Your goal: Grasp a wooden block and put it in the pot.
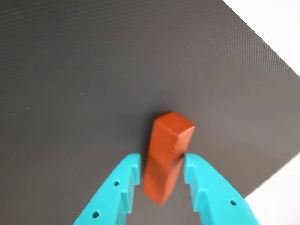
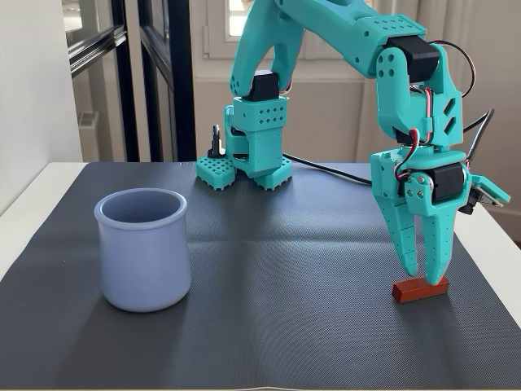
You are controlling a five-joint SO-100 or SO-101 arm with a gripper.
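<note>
The wooden block (image 2: 420, 287), a small reddish-brown bar, lies flat on the dark mat at the right of the fixed view. My teal gripper (image 2: 422, 275) points straight down over it, with one finger on each side of the bar. In the wrist view the wooden block (image 1: 167, 150) runs away from the camera between the fingertips (image 1: 132, 176). They stand close to its sides, with a thin dark gap on the left. My gripper (image 1: 161, 171) is open around the bar, which rests on the mat. The pot (image 2: 143, 248), pale lavender-blue and upright, stands at the left.
The arm's base (image 2: 248, 159) sits at the back centre of the mat (image 2: 285, 244), with a cable trailing right. White tabletop (image 1: 276, 28) borders the mat on the right. Open mat lies between the pot and the block.
</note>
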